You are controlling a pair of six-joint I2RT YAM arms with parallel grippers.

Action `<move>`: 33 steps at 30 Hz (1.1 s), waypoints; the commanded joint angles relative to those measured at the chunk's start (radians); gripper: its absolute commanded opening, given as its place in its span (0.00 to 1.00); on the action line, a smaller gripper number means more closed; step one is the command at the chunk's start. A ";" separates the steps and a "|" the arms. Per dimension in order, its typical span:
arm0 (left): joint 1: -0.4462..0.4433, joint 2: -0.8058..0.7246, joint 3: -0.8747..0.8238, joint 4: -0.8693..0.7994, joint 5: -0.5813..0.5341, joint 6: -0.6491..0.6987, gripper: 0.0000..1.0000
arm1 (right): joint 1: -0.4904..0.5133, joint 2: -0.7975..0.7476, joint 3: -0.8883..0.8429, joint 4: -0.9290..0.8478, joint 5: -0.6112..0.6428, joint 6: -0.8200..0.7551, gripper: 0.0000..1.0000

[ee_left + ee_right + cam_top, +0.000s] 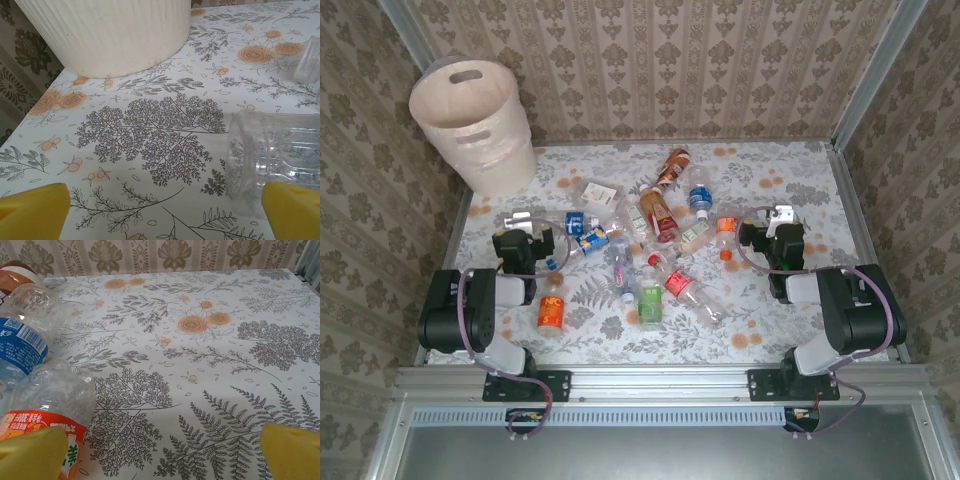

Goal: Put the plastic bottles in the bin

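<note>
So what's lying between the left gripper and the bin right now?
Only bare floral tablecloth. The left wrist view shows it running from the left gripper to the bin. A clear bottle lies off to the right, outside that stretch.

Orange-label bottle (pixel 50 405) with small illegible Chinese print and a green character, blue-label bottle (pixel 20 342) print unreadable
</note>
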 commanded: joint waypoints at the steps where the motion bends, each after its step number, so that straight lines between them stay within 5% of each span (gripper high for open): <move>1: -0.003 -0.008 0.018 0.027 -0.006 0.015 1.00 | 0.005 0.004 0.011 0.017 0.022 -0.008 1.00; 33: -0.004 -0.023 0.017 0.024 -0.003 0.020 1.00 | 0.001 0.000 0.008 0.021 0.020 -0.005 1.00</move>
